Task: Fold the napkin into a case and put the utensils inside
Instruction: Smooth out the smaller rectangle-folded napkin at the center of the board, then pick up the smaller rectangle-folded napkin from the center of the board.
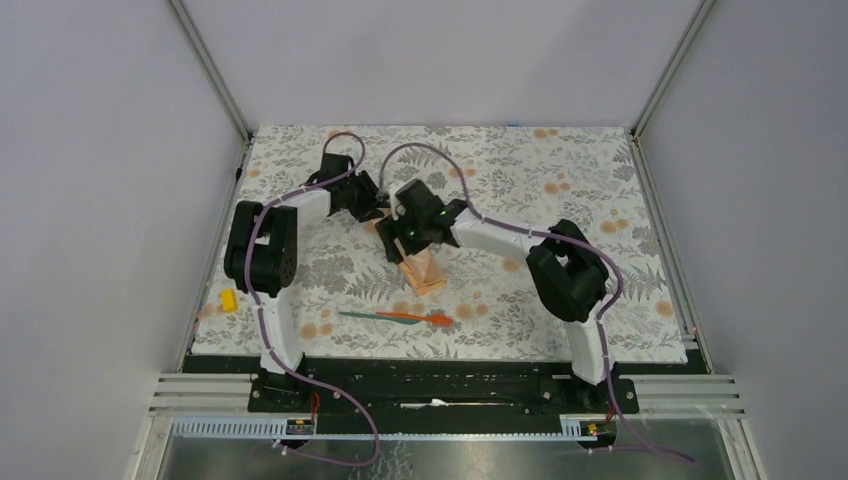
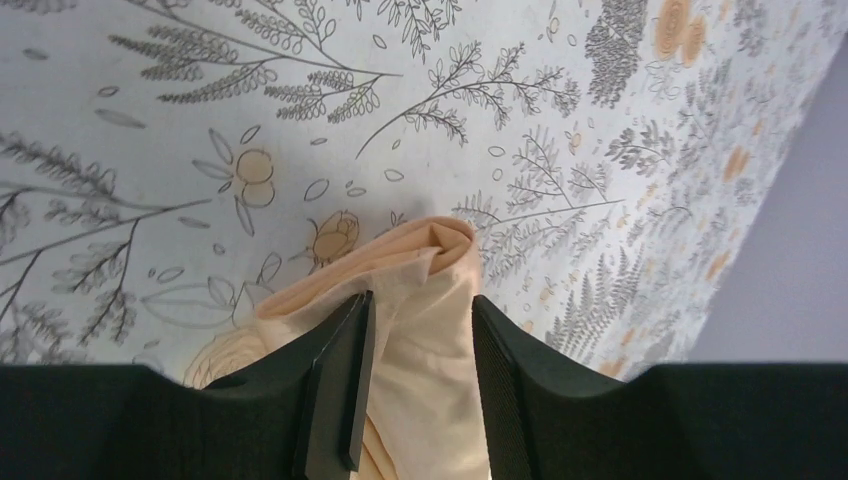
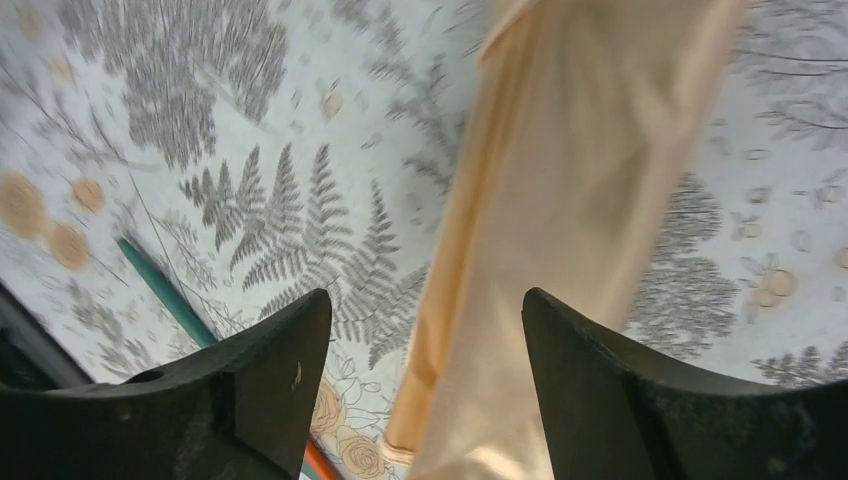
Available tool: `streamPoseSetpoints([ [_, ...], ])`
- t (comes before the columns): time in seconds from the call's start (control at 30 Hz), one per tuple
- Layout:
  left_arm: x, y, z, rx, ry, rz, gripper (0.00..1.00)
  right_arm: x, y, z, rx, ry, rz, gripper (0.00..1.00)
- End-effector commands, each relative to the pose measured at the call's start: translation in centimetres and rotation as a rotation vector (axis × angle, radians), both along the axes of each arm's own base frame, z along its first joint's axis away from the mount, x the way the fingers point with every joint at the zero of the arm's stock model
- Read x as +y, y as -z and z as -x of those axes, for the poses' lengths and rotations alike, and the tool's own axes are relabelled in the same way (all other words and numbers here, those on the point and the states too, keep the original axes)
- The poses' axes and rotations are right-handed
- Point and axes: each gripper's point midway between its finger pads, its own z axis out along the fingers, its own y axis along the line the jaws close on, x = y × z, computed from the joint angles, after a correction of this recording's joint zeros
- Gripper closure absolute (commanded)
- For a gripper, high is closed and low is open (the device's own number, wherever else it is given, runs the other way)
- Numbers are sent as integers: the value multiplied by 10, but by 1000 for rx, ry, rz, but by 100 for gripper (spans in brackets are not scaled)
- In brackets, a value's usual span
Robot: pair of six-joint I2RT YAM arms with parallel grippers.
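Peach cloth, the napkin (image 1: 426, 272), lies folded into a narrow strip about the middle of the worktop (image 1: 560, 165), running from the far side toward the near edge. The left jaws stand partly apart at its far end, with the bunched fold lying between them and touching their inner faces; they are not squeezing it. The right jaws stand wide over the strip, the cloth passing between them unheld. The utensils (image 1: 395, 317), one teal and one orange, lie in a line between the strip and the near edge. A yellow block (image 1: 229, 300) sits by the left edge.
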Motion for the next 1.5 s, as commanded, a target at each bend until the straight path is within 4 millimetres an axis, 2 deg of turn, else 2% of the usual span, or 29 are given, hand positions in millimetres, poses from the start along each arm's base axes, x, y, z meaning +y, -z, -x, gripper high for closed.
streamPoseSetpoints([
  [0.0, 11, -63, 4, -97, 10, 88, 51, -9, 6, 15, -208, -76, 239, 23],
  [0.07, 22, -81, 9, -123, 1, 94, 47, -8, 12, 17, -242, -67, 291, 23],
  [0.23, 55, -105, 37, -167, -19, 38, 40, -4, 19, 17, -339, -71, 415, 24],
  [0.43, 69, -108, 76, -187, -35, 9, 39, 4, 25, 19, -357, -73, 437, 29],
  [0.53, 70, -106, 93, -193, -40, 8, 38, 8, 32, 18, -349, -65, 439, 39],
  [0.6, 70, -105, 100, -197, -37, 11, 38, 8, 37, 16, -354, -42, 451, 45],
  [0.77, 70, -102, 111, -192, -26, 7, 38, 2, 48, 9, -385, 60, 486, 47],
  [0.83, 70, -104, 115, -200, -27, 8, 38, -1, 54, 9, -391, 82, 497, 52],
  [1.0, 70, -108, 122, -217, -32, 5, 37, -1, 58, 7, -417, 128, 487, 85],
  [1.07, 69, -109, 124, -221, -31, 12, 37, 2, 52, 5, -420, 139, 464, 99],
  [1.1, 69, -109, 125, -223, -31, 14, 37, 6, 46, 6, -420, 138, 443, 100],
  [1.2, 68, -110, 126, -221, -31, 25, 37, 19, 21, 10, -394, 120, 338, 100],
  [1.3, 67, -111, 127, -221, -30, 31, 37, 35, -8, 22, -278, 88, 157, 100],
  [1.37, 67, -112, 127, -220, -32, 35, 37, 36, -26, 26, -168, 106, 25, 100],
  [1.47, 66, -111, 127, -216, -33, 42, 37, 30, -41, 26, 33, 155, -197, 100],
])
